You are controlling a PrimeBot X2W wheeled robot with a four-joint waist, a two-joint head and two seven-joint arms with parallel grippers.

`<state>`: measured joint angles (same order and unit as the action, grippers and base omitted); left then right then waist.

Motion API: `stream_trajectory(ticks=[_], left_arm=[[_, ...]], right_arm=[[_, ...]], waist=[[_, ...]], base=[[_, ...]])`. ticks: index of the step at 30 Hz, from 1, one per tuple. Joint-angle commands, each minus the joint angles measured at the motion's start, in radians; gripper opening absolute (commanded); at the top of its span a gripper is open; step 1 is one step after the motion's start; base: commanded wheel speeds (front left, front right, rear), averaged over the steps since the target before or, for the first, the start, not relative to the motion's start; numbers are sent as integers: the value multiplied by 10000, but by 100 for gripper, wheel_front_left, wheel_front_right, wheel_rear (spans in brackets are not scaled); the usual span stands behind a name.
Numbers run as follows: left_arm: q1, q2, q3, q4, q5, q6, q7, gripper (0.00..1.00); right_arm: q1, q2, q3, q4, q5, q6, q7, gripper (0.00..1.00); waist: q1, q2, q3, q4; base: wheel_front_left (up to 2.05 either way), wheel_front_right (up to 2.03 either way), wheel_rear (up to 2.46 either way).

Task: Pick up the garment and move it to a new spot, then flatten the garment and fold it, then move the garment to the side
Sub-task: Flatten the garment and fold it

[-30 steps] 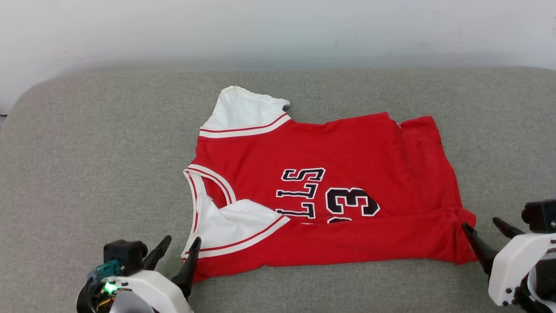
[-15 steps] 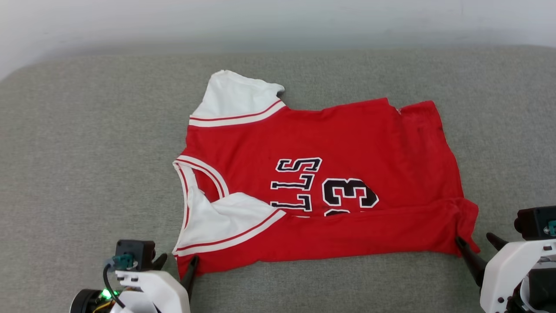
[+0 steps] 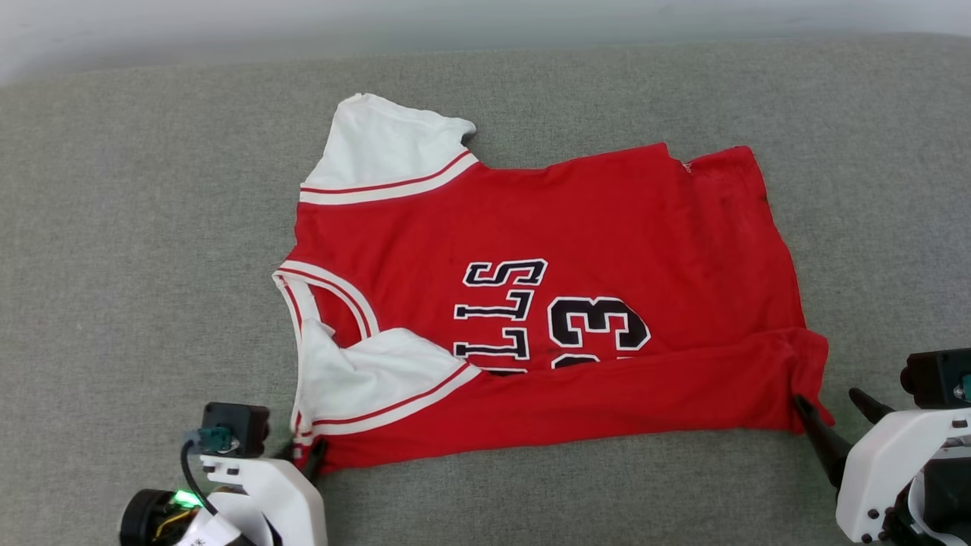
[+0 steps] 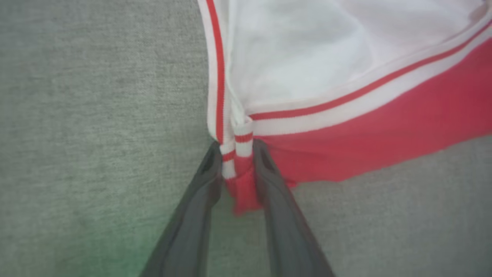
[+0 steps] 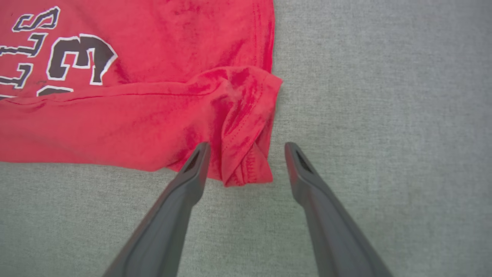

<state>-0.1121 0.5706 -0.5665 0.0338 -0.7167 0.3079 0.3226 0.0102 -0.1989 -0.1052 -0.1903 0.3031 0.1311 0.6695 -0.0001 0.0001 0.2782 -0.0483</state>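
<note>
While the left gripper (image 4: 237, 151) clamps a striped corner of the garment (image 3: 576, 220), the right gripper (image 5: 246, 148) stands spread; red cloth lies between its fingers (image 5: 192, 169).

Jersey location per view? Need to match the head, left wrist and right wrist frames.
Head view: garment mid-frame, spread on the grey cushion, collar to the left, hem to the right.
Left wrist view: garment upper right, its striped corner pinched in the left gripper.
Right wrist view: garment upper left, its bunched hem corner between the fingers of the open right gripper.
Shared landmark: the grey cushion under the garment.
</note>
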Motion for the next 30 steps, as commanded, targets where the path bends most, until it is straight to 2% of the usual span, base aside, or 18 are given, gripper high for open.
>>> stream_trajectory(ticks=[1,11,20,26,27,28,29,30], left_arm=[[532,-204,-475,708,-145,-35,530,0],[-159,-236,244,-300,99,-209,-1099,0],[-224,7,237,-1998,304,98,-879,0],[-152,82,110,-2541,436,262,-703,0],[-135,82,92,-2571,434,257,-673,0],[-124,104,62,-2585,459,273,-633,0],[-116,131,43,-2571,476,281,-614,0],[-104,142,29,-2543,492,275,-585,0]], right_arm=[[-131,-45,13,-3,-80,-8,-27,100],[-214,-416,-81,708,-276,-8,256,100],[-713,-287,-264,1924,-645,-8,436,100],[-878,-146,-182,2715,-602,-8,603,100],[-880,-113,-196,2837,-588,-8,664,59],[-901,-86,-187,2944,-570,-8,715,33],[-922,-66,-187,3035,-543,-8,729,0],[-935,-54,-181,3104,-515,-8,739,0]], waist=[[1,-1,-31,21],[1,-1,-413,481],[1,-1,-272,874],[1,-1,-76,993],[1,-1,-51,1007],[1,-1,-28,1020],[1,-1,-12,1029],[1,-1,-6,1034]], base=[[0,0,0],[0,0,0],[0,0,0],[0,0,0],[0,0,0],[0,0,0],[0,0,0],[0,0,0]])
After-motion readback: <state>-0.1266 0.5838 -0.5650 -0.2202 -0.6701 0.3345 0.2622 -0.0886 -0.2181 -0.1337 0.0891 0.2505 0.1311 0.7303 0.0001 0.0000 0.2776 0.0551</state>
